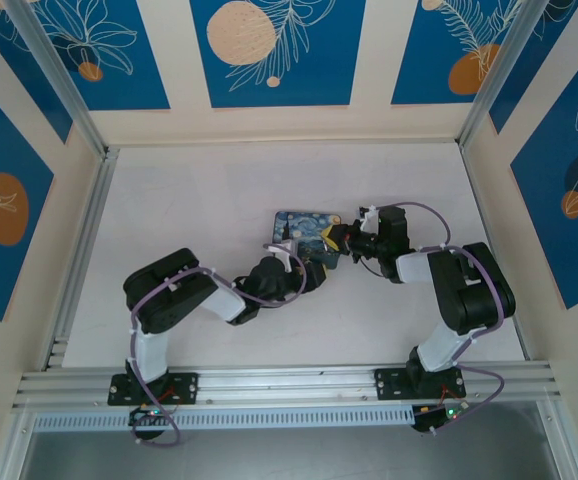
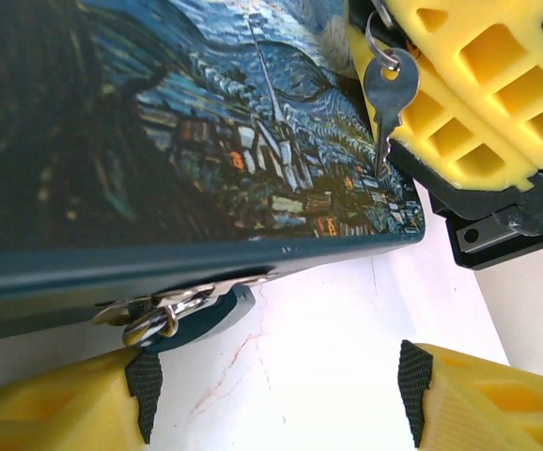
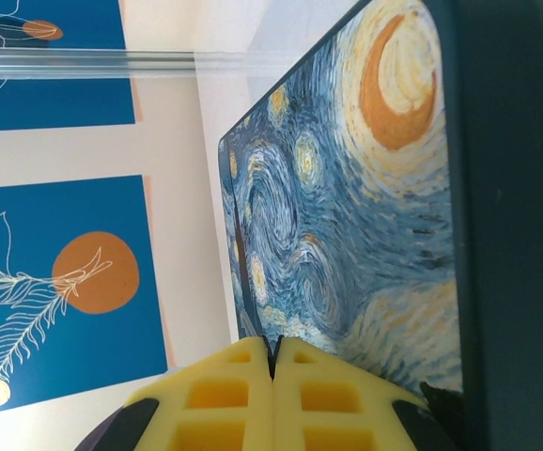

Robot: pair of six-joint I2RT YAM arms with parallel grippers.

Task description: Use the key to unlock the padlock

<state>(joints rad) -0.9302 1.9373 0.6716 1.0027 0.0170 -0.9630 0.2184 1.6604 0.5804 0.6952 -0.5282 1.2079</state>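
- We see the left claw (image 2: 271, 399) spread wide and empty, just below the padlock (image 2: 206, 315) at the front edge of the tin (image 2: 206, 141), lower left.
- Our right claw (image 3: 273, 371) is pinched shut; the key (image 2: 391, 89) dangles from it, upper right.

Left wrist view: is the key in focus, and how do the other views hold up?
Left wrist: the key is crisp; the tin goes dark and soft toward the left; the padlock sits shaded under its edge. Right wrist: the yellow fingers look soft up close. Top external: even light, no glare.
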